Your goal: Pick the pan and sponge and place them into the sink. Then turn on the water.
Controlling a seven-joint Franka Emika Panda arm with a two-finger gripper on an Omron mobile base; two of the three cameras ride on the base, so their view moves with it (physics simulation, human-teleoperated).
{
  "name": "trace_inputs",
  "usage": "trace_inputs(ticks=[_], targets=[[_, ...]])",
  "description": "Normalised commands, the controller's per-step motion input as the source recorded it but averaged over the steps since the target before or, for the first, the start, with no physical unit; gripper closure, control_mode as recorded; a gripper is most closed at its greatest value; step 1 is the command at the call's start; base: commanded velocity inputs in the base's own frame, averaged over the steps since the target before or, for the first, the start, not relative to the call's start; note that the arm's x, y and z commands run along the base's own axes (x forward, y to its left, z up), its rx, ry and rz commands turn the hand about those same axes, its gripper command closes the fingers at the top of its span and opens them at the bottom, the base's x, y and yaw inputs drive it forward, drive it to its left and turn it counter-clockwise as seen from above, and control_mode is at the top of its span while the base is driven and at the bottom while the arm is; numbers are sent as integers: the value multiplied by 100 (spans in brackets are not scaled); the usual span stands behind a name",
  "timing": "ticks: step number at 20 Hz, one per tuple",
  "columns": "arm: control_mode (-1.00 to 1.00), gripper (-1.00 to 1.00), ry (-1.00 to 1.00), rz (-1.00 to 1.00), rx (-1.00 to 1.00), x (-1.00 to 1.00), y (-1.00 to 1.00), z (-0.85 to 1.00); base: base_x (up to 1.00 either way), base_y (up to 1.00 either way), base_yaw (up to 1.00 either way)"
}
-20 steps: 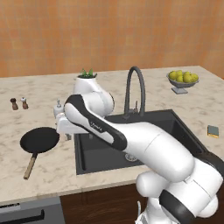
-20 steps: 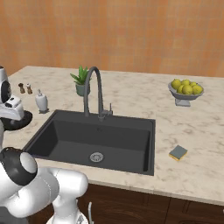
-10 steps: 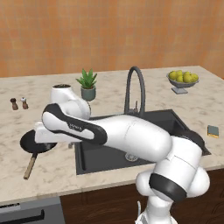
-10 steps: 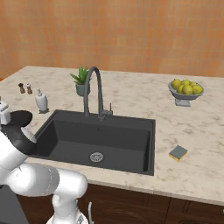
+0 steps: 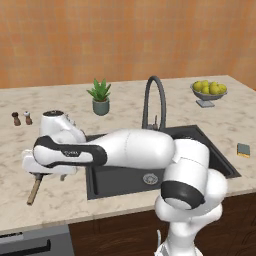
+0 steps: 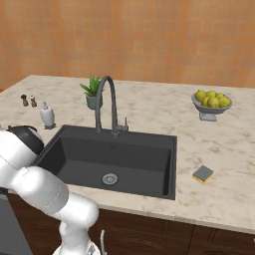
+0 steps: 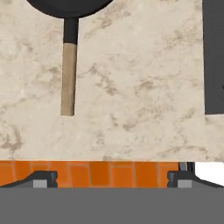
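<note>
**Gripper over the pan handle, nothing held**

Gripper [image 7: 112, 177]: seen in the hand view, both finger tips low in the picture and set far apart, jaws at full spread. Nothing lies between them; nothing is gripped.

Pan [image 7: 66, 26]: on the counter [image 7: 144, 83], left of the sink [image 6: 107, 157]. In the hand view the black bowl is cut off by the picture's top edge, and the wooden handle runs from it toward the finger tips, ending well short of them. The handle lies closer to the left-hand finger tip than to the midpoint between the two, so it is off centre. In the left base view the arm covers the bowl; the handle end pokes out below the hand, pointing at the counter's front edge.

Sponge [image 6: 202, 174]: flat on the counter to the right of the sink, just beside the basin's right rim, near the front edge. Well apart from the gripper.

Faucet [image 6: 107, 103]: stands at the sink's back rim, with no stream at its tip. Basin holds nothing but the drain.
</note>
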Motion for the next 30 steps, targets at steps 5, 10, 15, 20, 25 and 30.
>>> trace_inputs(ticks=[5, 10, 15, 20, 25, 30], targets=[[-100, -100, 0, -15, -2, 10, 32, -24, 0, 0, 0], [-100, -100, 0, -12, -4, 18, 18, -24, 0, 0, 0], [-100, -100, 0, -4, -1, 25, 7, -33, 0, 0, 0], [-100, -100, 0, -2, -1, 18, 15, -30, 0, 0, 0], [-100, -100, 0, -3, -3, 17, 24, -23, 0, 0, 0], [-100, -100, 0, -3, -1, 17, 17, -31, 0, 0, 0]])
